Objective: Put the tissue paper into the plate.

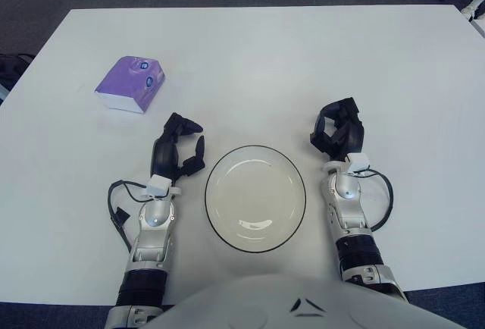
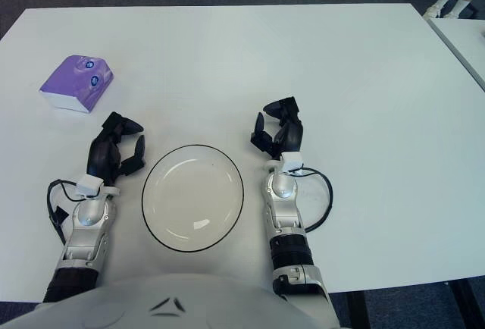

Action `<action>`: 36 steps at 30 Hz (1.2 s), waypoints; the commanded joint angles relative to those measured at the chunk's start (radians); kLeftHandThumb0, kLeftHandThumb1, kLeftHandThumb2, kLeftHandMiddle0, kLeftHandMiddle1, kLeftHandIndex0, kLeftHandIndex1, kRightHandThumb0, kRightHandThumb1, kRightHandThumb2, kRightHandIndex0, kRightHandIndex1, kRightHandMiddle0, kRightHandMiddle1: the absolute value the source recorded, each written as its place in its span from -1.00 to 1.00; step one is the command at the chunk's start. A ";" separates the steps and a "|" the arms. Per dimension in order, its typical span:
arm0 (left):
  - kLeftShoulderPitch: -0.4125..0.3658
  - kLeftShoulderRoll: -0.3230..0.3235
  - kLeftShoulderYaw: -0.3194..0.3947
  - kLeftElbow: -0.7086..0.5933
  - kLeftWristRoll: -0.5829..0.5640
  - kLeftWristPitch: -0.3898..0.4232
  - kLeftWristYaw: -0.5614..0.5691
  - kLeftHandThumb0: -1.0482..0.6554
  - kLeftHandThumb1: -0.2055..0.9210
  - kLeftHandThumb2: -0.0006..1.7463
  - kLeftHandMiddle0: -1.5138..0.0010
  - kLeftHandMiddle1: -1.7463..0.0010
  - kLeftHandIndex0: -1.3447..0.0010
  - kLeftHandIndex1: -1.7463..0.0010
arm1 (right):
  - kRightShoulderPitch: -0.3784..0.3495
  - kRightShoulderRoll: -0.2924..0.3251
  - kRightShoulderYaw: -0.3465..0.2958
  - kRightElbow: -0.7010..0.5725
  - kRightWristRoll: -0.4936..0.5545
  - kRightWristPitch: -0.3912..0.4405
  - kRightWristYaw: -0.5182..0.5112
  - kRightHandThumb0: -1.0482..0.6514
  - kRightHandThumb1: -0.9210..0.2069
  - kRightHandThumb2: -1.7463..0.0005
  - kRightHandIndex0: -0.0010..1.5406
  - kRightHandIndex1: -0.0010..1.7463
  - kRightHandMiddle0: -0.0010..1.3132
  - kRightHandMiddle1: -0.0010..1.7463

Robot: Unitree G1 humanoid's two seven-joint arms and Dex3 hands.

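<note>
A purple tissue pack (image 1: 130,83) lies on the white table at the far left. An empty white plate with a dark rim (image 1: 255,197) sits at the near centre. My left hand (image 1: 178,148) rests just left of the plate, fingers relaxed and holding nothing, a short way nearer and to the right of the tissue pack. My right hand (image 1: 338,131) rests just right of the plate, fingers loosely curled and empty.
The white table (image 1: 303,64) stretches wide behind the plate. Dark carpet lies beyond its far edge. Another table's corner and a person's foot (image 2: 438,9) show at the far right.
</note>
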 commanded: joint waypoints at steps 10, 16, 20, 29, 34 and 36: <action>0.071 0.009 0.006 0.071 0.017 0.059 0.004 -0.24 0.38 0.15 0.05 -1.00 0.39 -1.00 | 0.106 0.061 -0.011 0.147 0.028 0.027 -0.003 -0.24 -0.42 -0.11 -0.13 0.88 -0.39 1.00; 0.070 0.013 0.007 0.071 0.019 0.057 0.001 -0.24 0.39 0.14 0.05 -1.00 0.39 -1.00 | 0.106 0.063 -0.011 0.147 0.027 0.028 -0.005 -0.24 -0.41 -0.12 -0.12 0.89 -0.38 1.00; 0.070 0.018 0.006 0.072 0.023 0.051 0.000 -0.24 0.40 0.14 0.05 -1.00 0.40 -1.00 | 0.107 0.064 -0.011 0.145 0.025 0.031 -0.009 -0.24 -0.40 -0.13 -0.12 0.89 -0.38 1.00; 0.071 0.072 -0.003 0.033 0.159 0.010 0.059 -0.25 0.34 0.18 -0.03 -1.00 0.36 -1.00 | 0.105 0.068 -0.007 0.149 0.021 0.031 -0.019 -0.24 -0.41 -0.13 -0.13 0.89 -0.38 1.00; 0.067 0.124 -0.002 -0.145 0.347 0.079 0.096 -0.25 0.35 0.18 -0.10 -1.00 0.37 -1.00 | 0.103 0.067 -0.005 0.152 0.020 0.032 -0.022 -0.24 -0.42 -0.12 -0.13 0.88 -0.39 1.00; 0.069 0.178 0.014 -0.171 0.442 0.044 0.135 -0.25 0.35 0.17 -0.12 -1.00 0.37 -1.00 | 0.100 0.065 -0.004 0.156 0.017 0.036 -0.024 -0.24 -0.42 -0.12 -0.13 0.88 -0.39 1.00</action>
